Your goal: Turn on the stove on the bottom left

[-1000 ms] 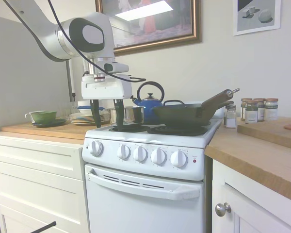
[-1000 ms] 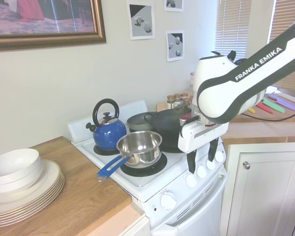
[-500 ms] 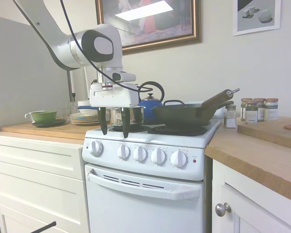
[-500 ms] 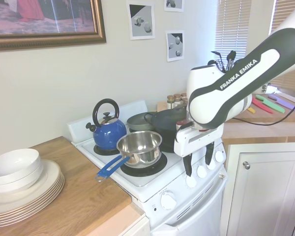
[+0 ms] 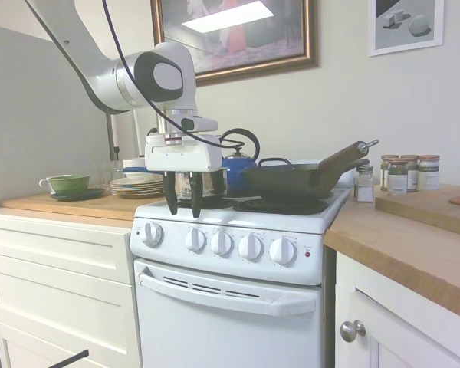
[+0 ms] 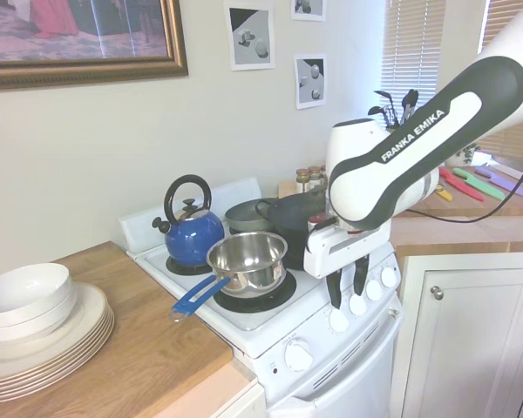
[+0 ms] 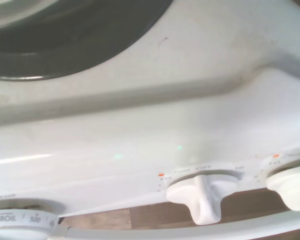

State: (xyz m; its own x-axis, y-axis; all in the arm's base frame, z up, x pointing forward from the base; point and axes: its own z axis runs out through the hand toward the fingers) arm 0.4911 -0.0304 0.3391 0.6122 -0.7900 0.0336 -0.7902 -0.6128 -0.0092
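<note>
My spot, a home kitchen, white stove [image 5: 230, 253], blue kettle [image 6: 192, 233], stacked plates [image 6: 44, 335], wooden counters [image 5: 414, 245], spice jars [image 5: 405, 173]

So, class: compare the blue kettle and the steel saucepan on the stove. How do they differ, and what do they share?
The kettle is blue and closed on top; the saucepan is bare shiny metal and open. The kettle has a black loop handle arching over it; the saucepan has a long blue handle sticking out sideways. The kettle sits on a back burner, the saucepan in front. Both stand upright on the stove.
</note>
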